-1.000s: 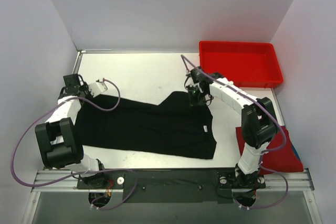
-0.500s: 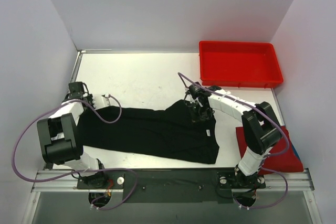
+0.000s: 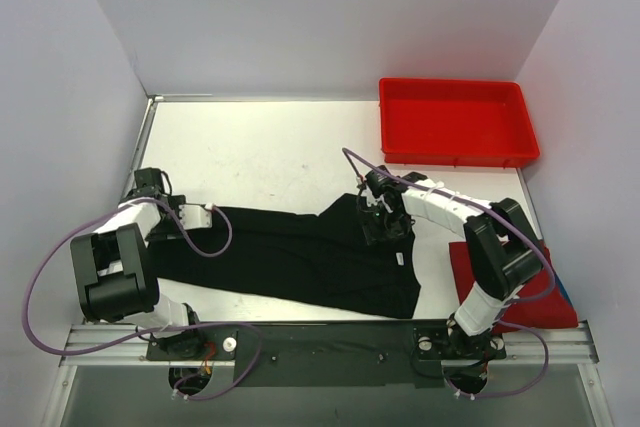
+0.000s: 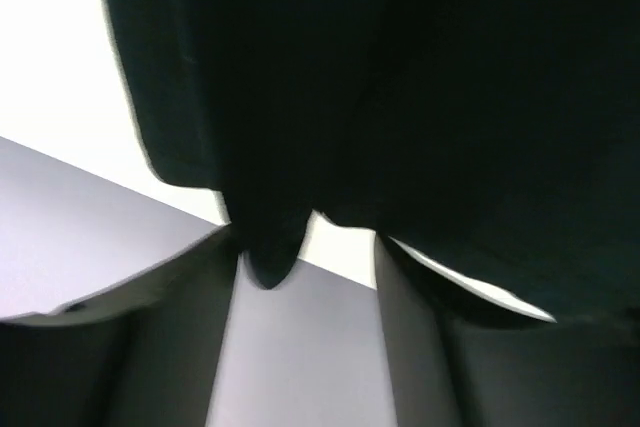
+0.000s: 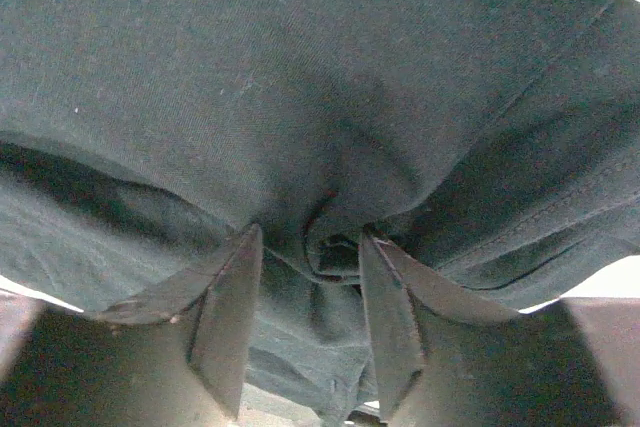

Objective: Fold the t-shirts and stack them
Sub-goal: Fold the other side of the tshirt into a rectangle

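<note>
The black t-shirt lies in a long band across the table, its far edge folded toward the near side. My left gripper is at its left end, jaws open. In the left wrist view a tip of the black t-shirt hangs by the left finger of the left gripper. My right gripper sits on the shirt's right part. There the right gripper is open, with a loose bunch of black t-shirt between its fingers. A folded red t-shirt lies at the near right, partly under the right arm.
A red plastic tray stands at the far right corner. Grey walls close in the table on the left, back and right. The arm bases and their cables run along the near edge.
Both grippers have moved toward the near edge, drawing the black shirt along with them. Both then opened from shut and let go of the cloth.
</note>
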Available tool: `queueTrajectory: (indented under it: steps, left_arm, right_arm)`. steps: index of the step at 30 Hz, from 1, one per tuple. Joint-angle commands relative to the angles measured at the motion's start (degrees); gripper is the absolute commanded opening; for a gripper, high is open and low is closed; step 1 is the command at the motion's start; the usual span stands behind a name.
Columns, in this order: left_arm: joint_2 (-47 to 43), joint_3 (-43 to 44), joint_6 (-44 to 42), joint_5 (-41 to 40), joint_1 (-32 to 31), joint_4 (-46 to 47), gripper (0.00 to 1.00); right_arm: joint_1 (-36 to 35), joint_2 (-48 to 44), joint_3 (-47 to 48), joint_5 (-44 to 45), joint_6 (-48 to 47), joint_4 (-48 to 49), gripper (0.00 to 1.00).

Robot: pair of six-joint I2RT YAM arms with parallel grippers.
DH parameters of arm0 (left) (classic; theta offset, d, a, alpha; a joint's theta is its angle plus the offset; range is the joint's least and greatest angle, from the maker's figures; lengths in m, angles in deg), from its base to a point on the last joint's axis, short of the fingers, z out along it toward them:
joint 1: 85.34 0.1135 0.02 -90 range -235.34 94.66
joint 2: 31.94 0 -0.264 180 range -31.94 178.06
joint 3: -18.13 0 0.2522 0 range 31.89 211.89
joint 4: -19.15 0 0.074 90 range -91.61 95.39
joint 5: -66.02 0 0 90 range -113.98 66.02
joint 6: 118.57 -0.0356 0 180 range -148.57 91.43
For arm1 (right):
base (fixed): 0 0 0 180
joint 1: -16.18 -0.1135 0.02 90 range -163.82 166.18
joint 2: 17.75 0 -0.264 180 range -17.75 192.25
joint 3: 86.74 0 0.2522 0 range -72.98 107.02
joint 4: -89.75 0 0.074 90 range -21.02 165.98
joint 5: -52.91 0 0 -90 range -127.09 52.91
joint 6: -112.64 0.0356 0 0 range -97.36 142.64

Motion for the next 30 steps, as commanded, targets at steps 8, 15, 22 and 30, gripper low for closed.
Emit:
queueTrajectory:
  steps: [8,15,22,30]
  left_arm:
    - [-0.28,20.25,4.1,1.51,0.2,-36.14,0.74]
    - [1.91,25.7,18.24,13.81,-5.15,-34.03,0.42]
    - [5.69,31.95,47.94,23.84,-23.77,-28.15,0.43]
    - [9.21,31.25,52.28,25.44,-27.31,-25.77,0.52]
  right_arm:
    - [4.86,-12.1,7.79,-9.56,-4.89,-7.6,0.59]
    - [9.88,1.25,17.38,-4.48,1.54,-8.3,0.43]
    - [12.61,10.57,21.69,-0.17,5.14,-6.81,0.44]
    - [14.19,20.06,24.5,-4.82,3.21,-2.59,0.45]
